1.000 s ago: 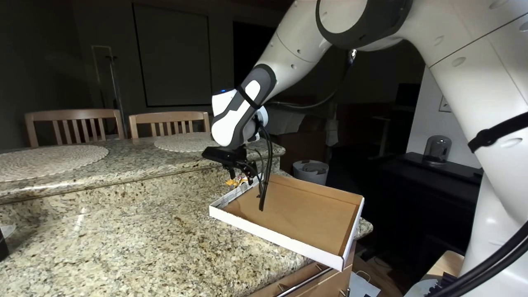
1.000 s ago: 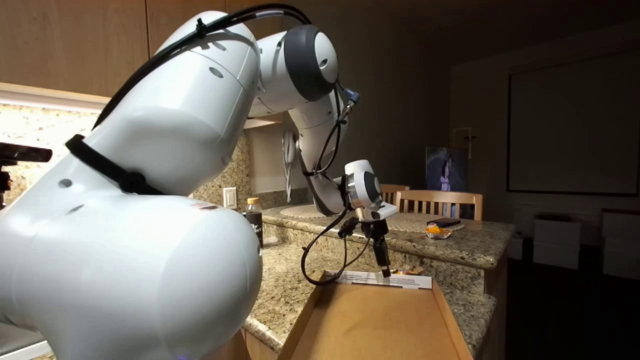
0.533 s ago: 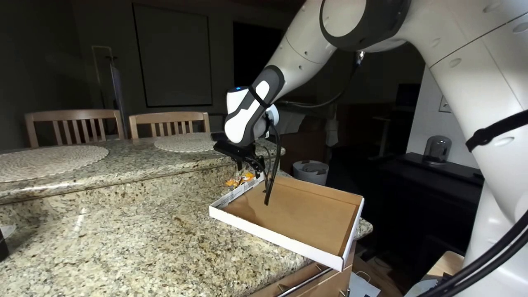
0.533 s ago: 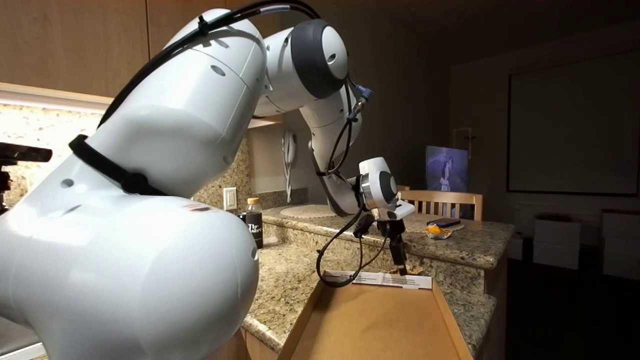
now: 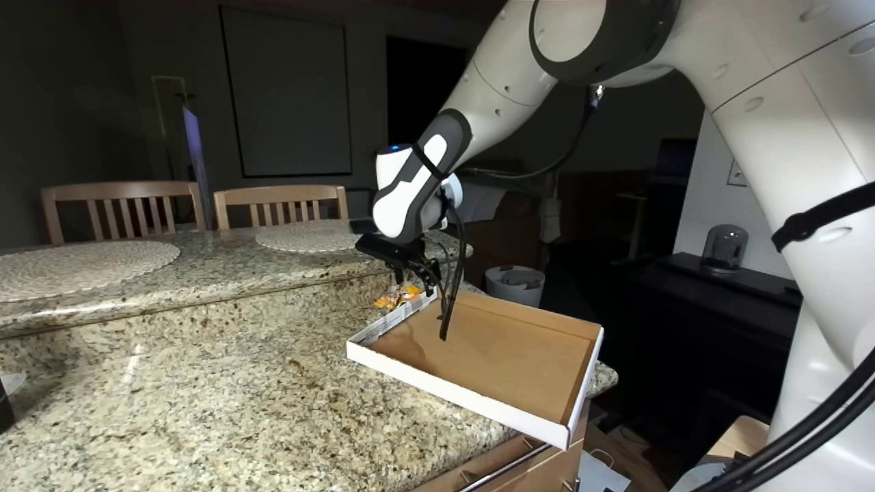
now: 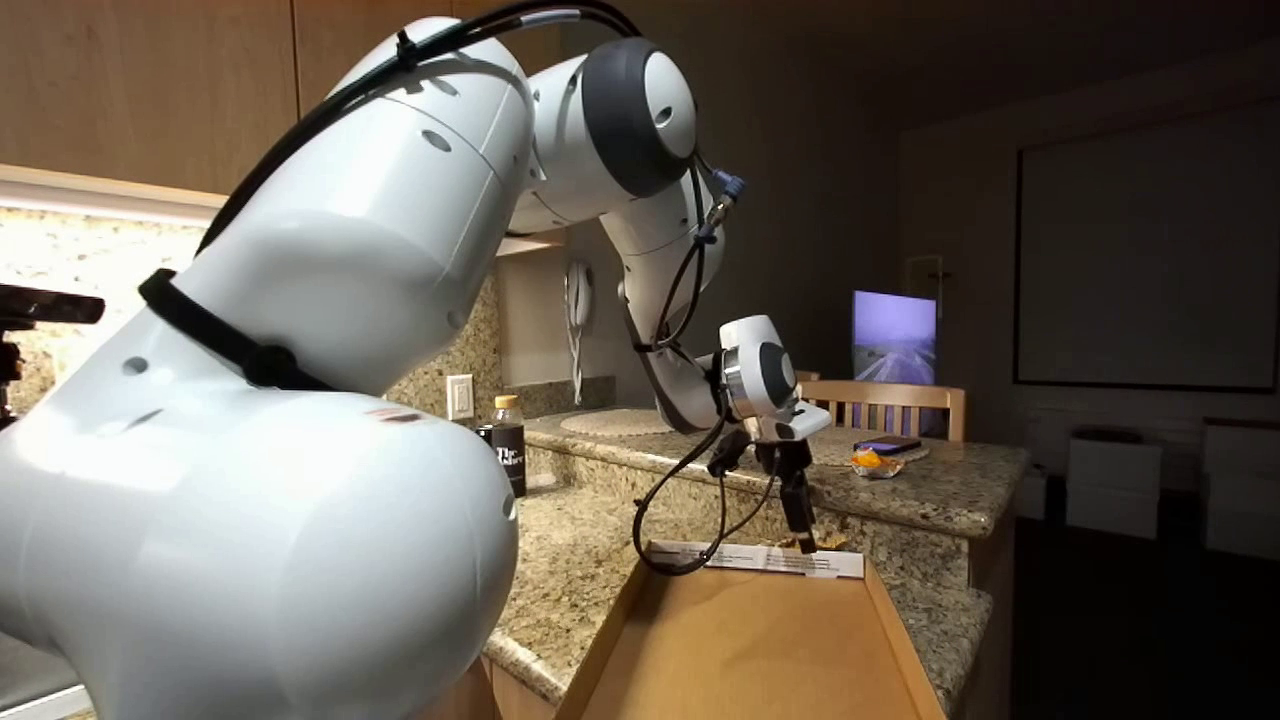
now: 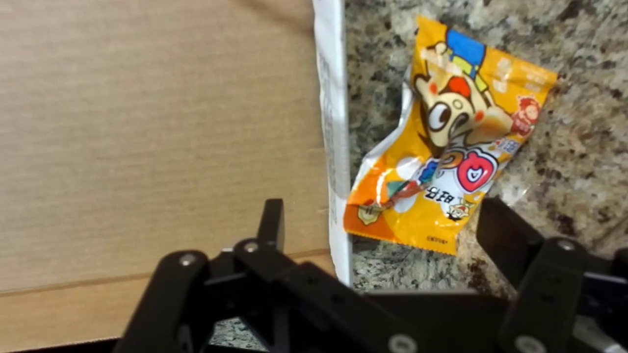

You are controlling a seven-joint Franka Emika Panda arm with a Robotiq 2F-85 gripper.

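An orange snack packet (image 7: 441,147) with cartoon print lies on the granite counter, close against the white side wall (image 7: 336,147) of a shallow cardboard box. My gripper (image 7: 382,215) is open above it, and nothing is held. One black finger (image 7: 271,223) reaches over the inside of the box; the opposite finger (image 7: 505,235) is over the granite, beside the packet's lower edge. The box wall and the packet's near end both lie between the fingers in the wrist view. In an exterior view the gripper (image 5: 414,283) hangs just above the packet (image 5: 398,298); whether they touch cannot be told.
The open box (image 5: 506,355) overhangs the counter's front edge. Behind the packet rises the wall of a higher ledge (image 5: 205,287), carrying woven placemats (image 5: 307,236), another orange wrapper (image 6: 876,463) and a dark flat object (image 6: 888,445). A bottle (image 6: 508,455) stands farther left. Black cables (image 5: 444,328) dangle over the box.
The arm has shifted right in both exterior views and risen slightly, then stayed nearly still over the last half second. The packet and box look unmoved. A background screen has brightened.
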